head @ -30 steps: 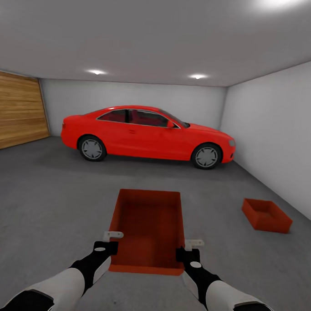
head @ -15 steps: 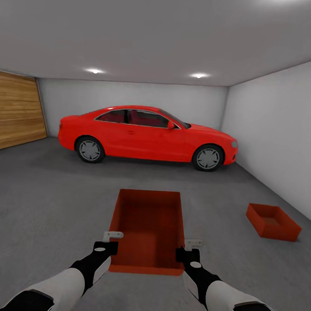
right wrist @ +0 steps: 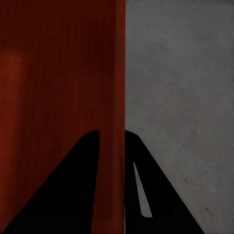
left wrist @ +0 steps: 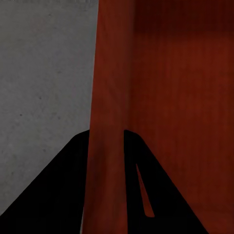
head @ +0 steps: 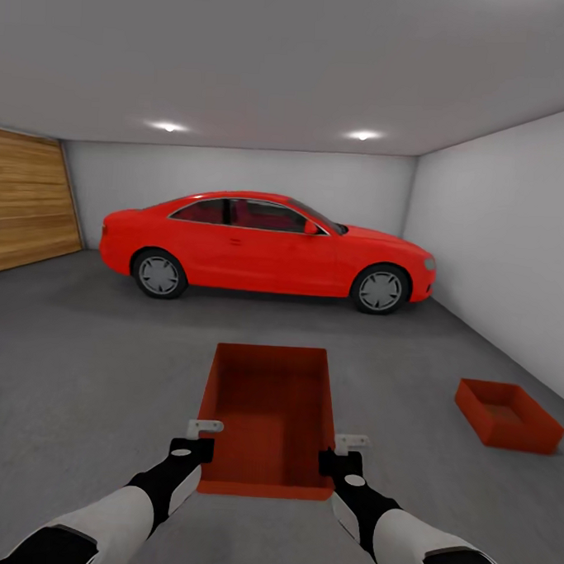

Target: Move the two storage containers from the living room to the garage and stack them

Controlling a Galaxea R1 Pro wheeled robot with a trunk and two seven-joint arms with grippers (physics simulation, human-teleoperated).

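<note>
The whole view moves forward, sliding the second container (head: pixel 509 416) on the floor (head: pixel 87 371) further right of the right gripper (head: pixel 344 451), while it and the left gripper (head: pixel 198 436) stay clamped on the carried container (head: pixel 269 397), so stacking is likely near.

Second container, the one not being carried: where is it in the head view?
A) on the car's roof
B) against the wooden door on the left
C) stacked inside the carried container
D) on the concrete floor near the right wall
D: the second container sits alone on the grey floor beside the right wall, apart from the carried container.
</note>
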